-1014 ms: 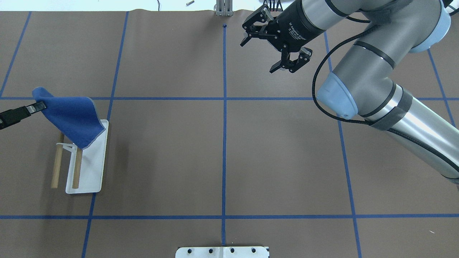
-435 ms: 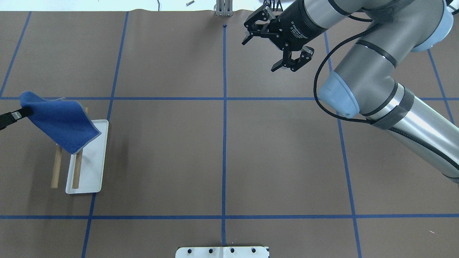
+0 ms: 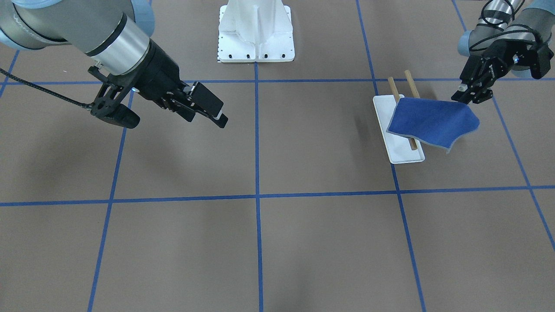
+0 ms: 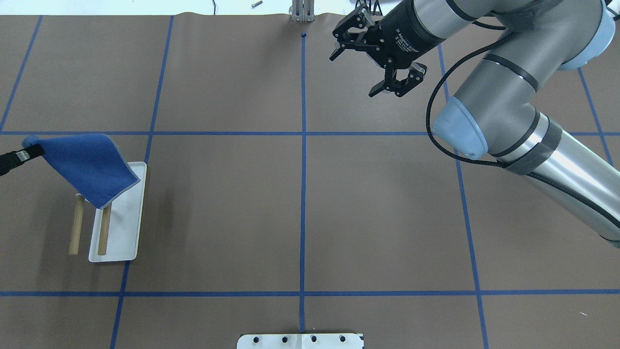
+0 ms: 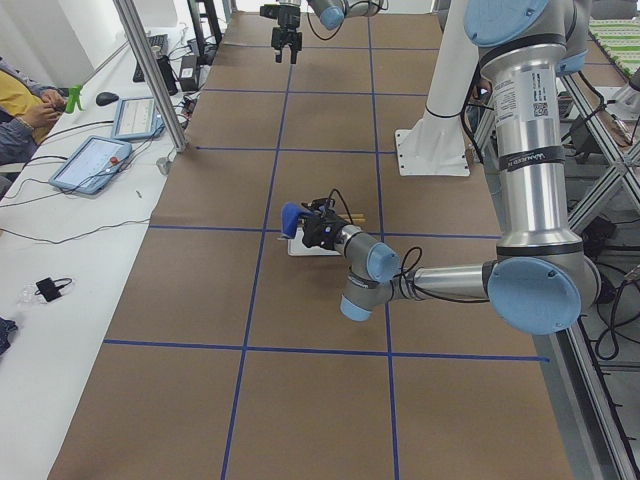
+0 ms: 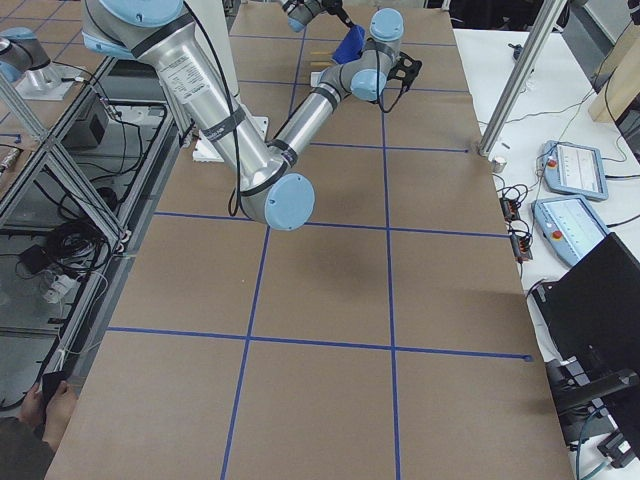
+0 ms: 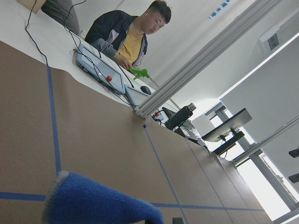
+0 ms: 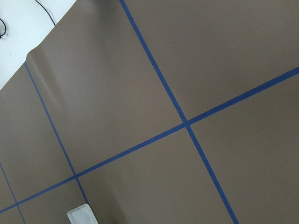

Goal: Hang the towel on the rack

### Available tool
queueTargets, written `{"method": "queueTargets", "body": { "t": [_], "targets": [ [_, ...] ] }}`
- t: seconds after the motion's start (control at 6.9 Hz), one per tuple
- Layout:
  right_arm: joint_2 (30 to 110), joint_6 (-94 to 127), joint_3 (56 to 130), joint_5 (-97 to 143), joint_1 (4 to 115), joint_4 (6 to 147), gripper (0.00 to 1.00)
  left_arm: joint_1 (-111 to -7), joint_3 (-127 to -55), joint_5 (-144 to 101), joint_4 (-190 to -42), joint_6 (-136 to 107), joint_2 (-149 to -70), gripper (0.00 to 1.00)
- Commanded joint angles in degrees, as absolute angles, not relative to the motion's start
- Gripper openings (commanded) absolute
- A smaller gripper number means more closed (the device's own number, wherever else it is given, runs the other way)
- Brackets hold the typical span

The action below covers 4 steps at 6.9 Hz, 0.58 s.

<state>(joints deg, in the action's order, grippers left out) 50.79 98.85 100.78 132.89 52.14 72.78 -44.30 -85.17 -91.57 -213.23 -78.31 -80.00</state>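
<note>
The left gripper (image 4: 23, 156), jaws opening on one corner of the towel (image 4: 87, 164), has the blue cloth over the far end of the rack (image 4: 124, 235) at the left side of the table. The cloth slopes down from that corner and away from the jaws, covering the far part of the two wooden bars (image 4: 102, 231); its free corner hangs over the white base. Whether it already rests on the bars cannot be told from these views.

The step in hand appears to be draping. Done well, it would mean carrying the held corner squarely across both bars, lowering until the cloth's weight sits on the wood with similar lengths falling on each side, and only then letting go. Dragging could tip the light stand.

The right gripper (image 4: 356, 75) hangs with jaws apart, well away over the table's far side.
</note>
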Motion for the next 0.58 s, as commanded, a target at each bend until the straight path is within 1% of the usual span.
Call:
{"method": "queueTargets", "body": {
  "t": [0.0, 0.14, 0.29, 0.43],
  "targets": [
    [51.1, 98.9, 100.8, 132.9, 52.2, 72.8, 1.00, -44.0, -84.3, -89.6, -213.0, -78.4, -80.5, 0.55],
    [51.2, 98.8, 100.7, 132.9, 52.2, 72.8, 1.00, -43.9, -83.9, -89.3, -213.0, -78.4, -80.7, 0.69],
    [51.5, 98.7, 100.7, 132.9, 52.2, 72.8, 1.00, -43.9, -83.8, -89.2, -212.9, -78.4, -80.7, 0.69],
    [51.6, 98.8, 100.7, 133.0, 52.6, 72.4, 1.00, -43.9, -84.0, -89.3, -212.7, -78.3, -80.8, 0.75]
  ]
}}
